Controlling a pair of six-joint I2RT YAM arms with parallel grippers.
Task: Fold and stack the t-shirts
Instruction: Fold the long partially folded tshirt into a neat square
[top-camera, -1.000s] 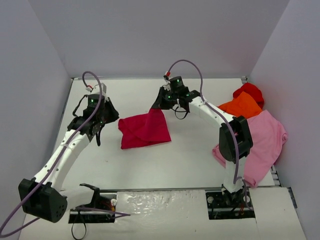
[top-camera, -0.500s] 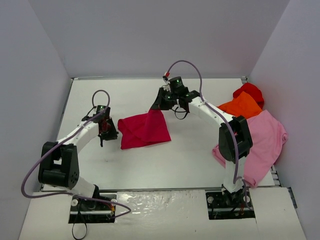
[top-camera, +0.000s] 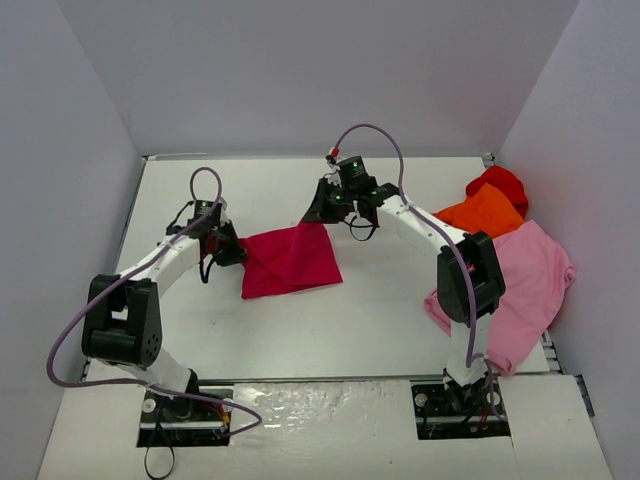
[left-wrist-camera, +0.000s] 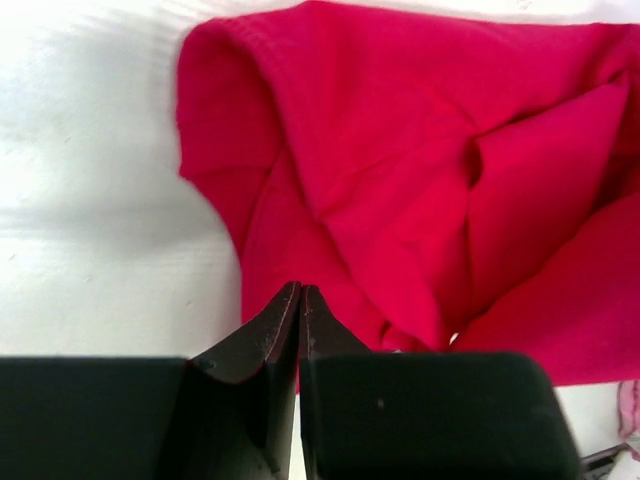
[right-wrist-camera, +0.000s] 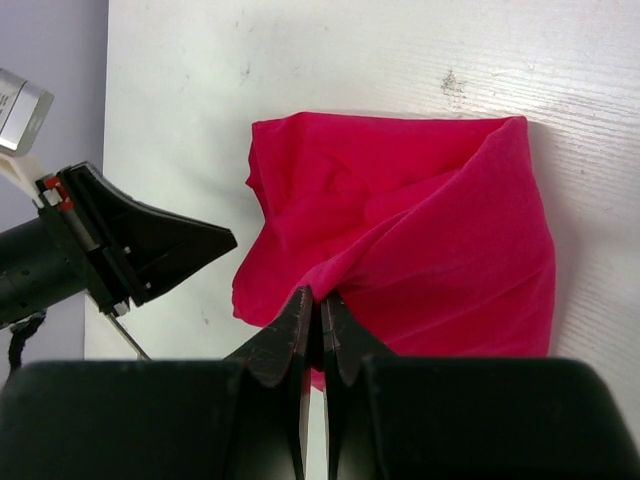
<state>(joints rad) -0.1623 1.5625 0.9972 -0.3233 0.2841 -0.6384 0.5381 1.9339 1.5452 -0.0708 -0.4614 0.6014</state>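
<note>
The crimson t-shirt (top-camera: 290, 260) lies crumpled in the middle of the table, also seen in the left wrist view (left-wrist-camera: 400, 180) and the right wrist view (right-wrist-camera: 430, 240). My right gripper (top-camera: 318, 212) (right-wrist-camera: 322, 298) is shut on its far right corner, and the cloth bunches up into the tips. My left gripper (top-camera: 232, 252) (left-wrist-camera: 300, 290) is shut at the shirt's left edge, its tips over the cloth with nothing visibly pinched between them. The left gripper (right-wrist-camera: 232, 238) shows from the right wrist view as a dark wedge just left of the shirt.
At the right side of the table an orange t-shirt (top-camera: 485, 210) lies over a bright red t-shirt (top-camera: 500, 183), with a light pink t-shirt (top-camera: 525, 275) spread out nearer the front. Grey walls close in the table (top-camera: 380, 320) on three sides.
The left arm has drawn back and bent, bringing its shut gripper right and nearer, up to the crimson shirt's left edge. The right gripper has kept its hold and place.
</note>
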